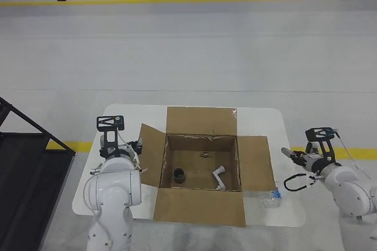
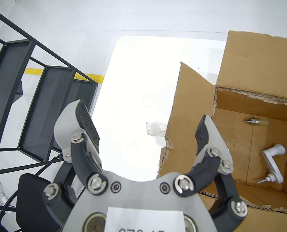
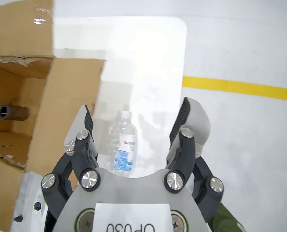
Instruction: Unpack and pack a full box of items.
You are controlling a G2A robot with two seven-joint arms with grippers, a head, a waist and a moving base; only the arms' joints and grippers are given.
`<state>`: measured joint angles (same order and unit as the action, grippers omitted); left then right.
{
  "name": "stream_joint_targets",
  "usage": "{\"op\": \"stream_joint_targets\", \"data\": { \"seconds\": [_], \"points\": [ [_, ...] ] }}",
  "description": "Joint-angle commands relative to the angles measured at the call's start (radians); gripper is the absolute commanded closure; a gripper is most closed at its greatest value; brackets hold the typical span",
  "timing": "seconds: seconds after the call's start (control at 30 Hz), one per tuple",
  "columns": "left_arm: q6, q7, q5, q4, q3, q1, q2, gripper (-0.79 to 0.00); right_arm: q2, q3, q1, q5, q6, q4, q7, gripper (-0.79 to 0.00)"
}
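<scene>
An open cardboard box stands mid-table with its flaps spread. On its floor lie a black tube, a white crank handle and a small vial. A clear water bottle lies on the table beside the box's right flap. My right gripper hangs open above that bottle, holding nothing, with the tube off to the side. My left gripper is open and empty over the table's left part, next to the box's left flap. The handle and vial lie beyond it.
The white table has rounded corners and bare strips around the box. A scrap of clear tape lies by the left flap. A black metal rack stands off the table's left side. A yellow floor line runs past the table.
</scene>
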<state>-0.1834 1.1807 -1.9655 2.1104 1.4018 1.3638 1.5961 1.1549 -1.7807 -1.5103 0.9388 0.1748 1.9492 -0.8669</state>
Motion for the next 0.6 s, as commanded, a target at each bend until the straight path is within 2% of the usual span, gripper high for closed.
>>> {"op": "stream_joint_targets", "data": {
  "seconds": [0.0, 0.17, 0.37, 0.57],
  "points": [
    [0.000, -0.040, 0.001, -0.001, 0.015, 0.009, -0.002, -0.785, 0.001, 0.041, 0.012, -0.017, 0.008, 0.052, -0.008, 0.000],
    [0.034, -0.089, -0.008, 0.015, 0.060, 0.019, -0.007, -0.785, 0.005, 0.218, 0.094, -0.022, 0.048, 0.085, -0.040, 0.000],
    [0.164, -0.102, 0.040, 0.053, 0.163, 0.018, -0.019, -0.785, 0.030, 0.515, 0.255, 0.029, 0.023, -0.058, -0.098, 0.000],
    [0.256, -0.067, 0.141, 0.103, 0.264, 0.024, -0.029, -0.785, 0.071, 0.787, 0.390, 0.209, -0.050, -0.201, -0.063, 0.000]
  ]
}}
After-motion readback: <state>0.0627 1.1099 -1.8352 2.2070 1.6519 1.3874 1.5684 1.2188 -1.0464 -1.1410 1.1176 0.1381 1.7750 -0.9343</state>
